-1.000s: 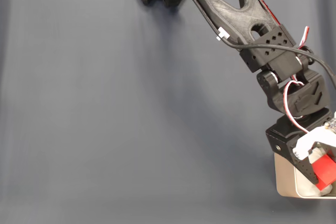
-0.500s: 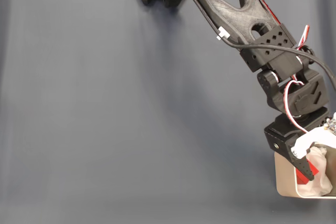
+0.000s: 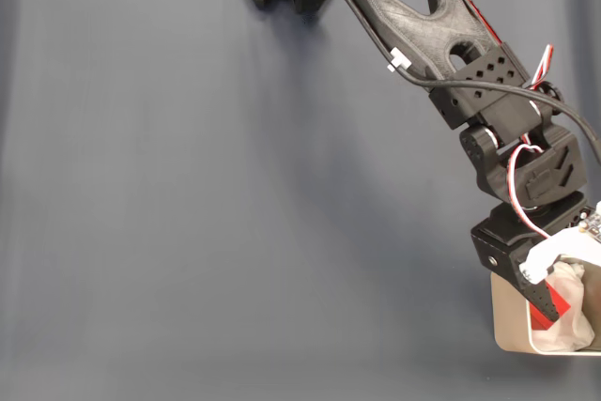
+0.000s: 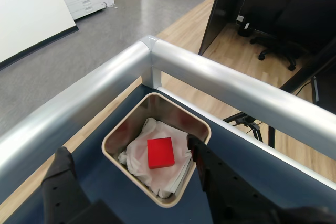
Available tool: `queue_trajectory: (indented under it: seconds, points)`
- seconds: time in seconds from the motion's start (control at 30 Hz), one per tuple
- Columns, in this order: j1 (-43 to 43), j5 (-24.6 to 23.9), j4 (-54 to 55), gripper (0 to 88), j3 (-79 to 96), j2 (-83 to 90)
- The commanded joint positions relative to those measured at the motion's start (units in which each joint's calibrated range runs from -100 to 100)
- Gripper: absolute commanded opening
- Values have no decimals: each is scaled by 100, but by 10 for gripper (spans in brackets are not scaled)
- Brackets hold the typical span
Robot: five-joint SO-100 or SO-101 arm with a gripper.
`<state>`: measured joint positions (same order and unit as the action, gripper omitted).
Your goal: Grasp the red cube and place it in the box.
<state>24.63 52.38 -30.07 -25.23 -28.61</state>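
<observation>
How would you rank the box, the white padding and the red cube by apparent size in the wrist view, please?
1. the box, largest
2. the white padding, lying inside it
3. the red cube, smallest, resting on the padding

All three sit together, so nearness hardly distorts this.

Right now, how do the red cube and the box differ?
The red cube is bright red and solid; the box is pale beige and open-topped. The cube is far smaller than the box. The cube lies inside on white padding; the box sits on the dark table. Both are squarish.
</observation>
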Motion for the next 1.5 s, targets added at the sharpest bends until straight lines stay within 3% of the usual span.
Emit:
queue_trajectory:
  seconds: [0.0,0.5,0.6,0.87,1.47]
  points:
    - [-69,24,48,482,-315,236]
    - [-91,20,65,444,-297,322]
    - [-148,49,65,358,-260,444]
    - [-659,15,24,4,214,1362]
    - [-2711,-112,24,0,5789,6596]
